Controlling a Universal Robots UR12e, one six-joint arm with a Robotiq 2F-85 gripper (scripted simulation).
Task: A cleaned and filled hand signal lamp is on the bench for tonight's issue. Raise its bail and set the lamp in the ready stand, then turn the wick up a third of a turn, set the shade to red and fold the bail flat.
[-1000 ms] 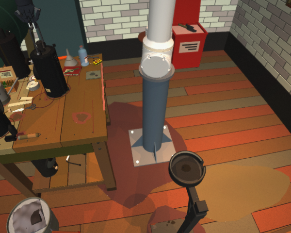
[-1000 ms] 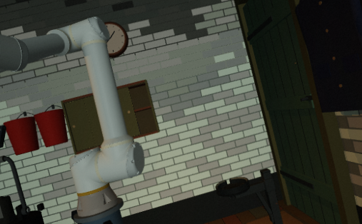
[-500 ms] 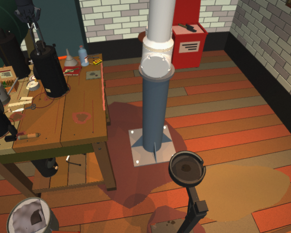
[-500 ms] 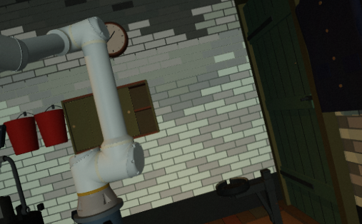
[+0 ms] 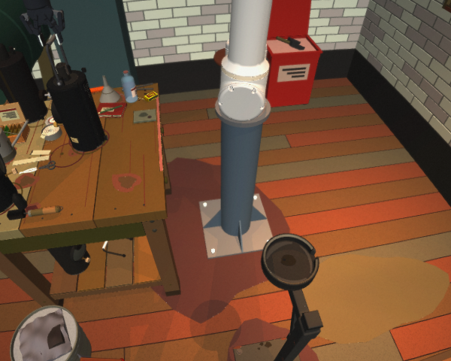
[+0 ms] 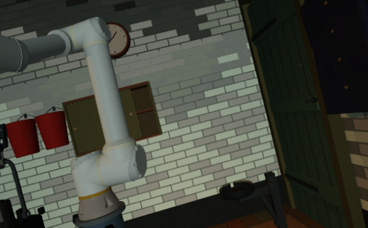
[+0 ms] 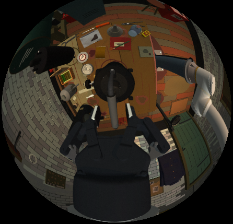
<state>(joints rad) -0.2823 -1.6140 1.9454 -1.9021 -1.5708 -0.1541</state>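
The grey wire bail stands raised above the black hand signal lamp, which sits upright on the wooden bench. In the wrist camera the bail's grip runs up between my fingers, with the lamp's round top below it. The ready stand, a dark round cup on a black post, stands on the floor to the right of the arm's pedestal, far from the lamp. My gripper hangs directly over the lamp around the top of the bail, open and holding nothing.
Behind the bench are a dark green door and a brick wall, with a red cabinet further right. Other black lamps, a funnel, a bottle and small tools crowd the bench. The arm's pedestal stands between bench and stand.
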